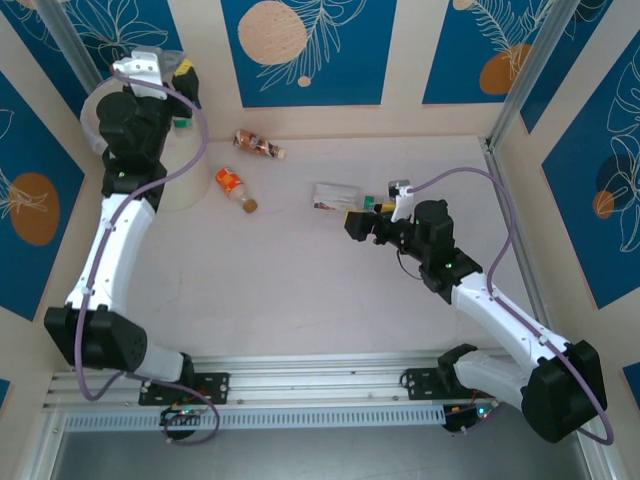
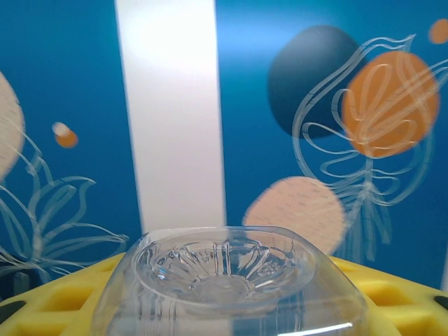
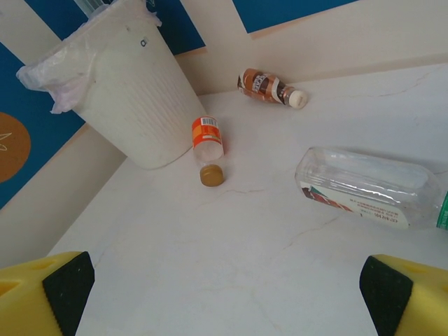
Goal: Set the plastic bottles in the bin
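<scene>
Left gripper [image 1: 182, 85] pinches a clear bottle [image 2: 224, 269], star-moulded base showing; right gripper [image 3: 224, 283] gapes wide near a flattened clear bottle [image 3: 364, 185].

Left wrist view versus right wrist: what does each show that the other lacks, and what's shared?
Left wrist: the ribbed base of a clear plastic bottle clamped in the left pincer. Right wrist: the cream-white round plastic bin, an orange-labelled bottle, a brown-labelled bottle and a flattened clear bottle on the white table, ahead of the open right pincer. Shared: yellow fingers, blue patterned wall.
</scene>
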Available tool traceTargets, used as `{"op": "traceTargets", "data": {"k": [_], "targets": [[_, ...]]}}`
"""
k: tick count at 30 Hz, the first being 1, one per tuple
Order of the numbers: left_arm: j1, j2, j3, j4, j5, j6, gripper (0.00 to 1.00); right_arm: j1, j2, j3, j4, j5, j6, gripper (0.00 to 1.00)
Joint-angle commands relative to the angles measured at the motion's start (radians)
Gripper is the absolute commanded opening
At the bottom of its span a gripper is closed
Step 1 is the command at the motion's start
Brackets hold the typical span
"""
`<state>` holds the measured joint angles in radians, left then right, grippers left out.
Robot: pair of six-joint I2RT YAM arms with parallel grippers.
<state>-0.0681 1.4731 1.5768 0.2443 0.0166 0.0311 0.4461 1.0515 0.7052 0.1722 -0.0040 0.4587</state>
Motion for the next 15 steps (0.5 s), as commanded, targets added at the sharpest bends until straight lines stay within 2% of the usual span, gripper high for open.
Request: {"op": "traceTargets", "data": {"k": [1,5,11,15], "targets": [[0.039,0.074,0.081,0.058,-0.100,0.146,0.00,0.009,0.007,0.025,0.018,0.012,-0.015,0.99],[0.097,0.180,0.194,0.008,-0.108,0.106,0.00,0.009,0.029,0.043,0.022,0.018,-0.015,1.00],[0.163,0.344,0.358,-0.072,-0.040,0.037,0.00,0.019,0.079,0.084,0.003,0.023,-0.016,0.99],[0.204,0.470,0.538,-0.257,0.007,-0.051,0.00,0.028,0.111,0.110,-0.016,0.038,-0.023,1.00]]}}
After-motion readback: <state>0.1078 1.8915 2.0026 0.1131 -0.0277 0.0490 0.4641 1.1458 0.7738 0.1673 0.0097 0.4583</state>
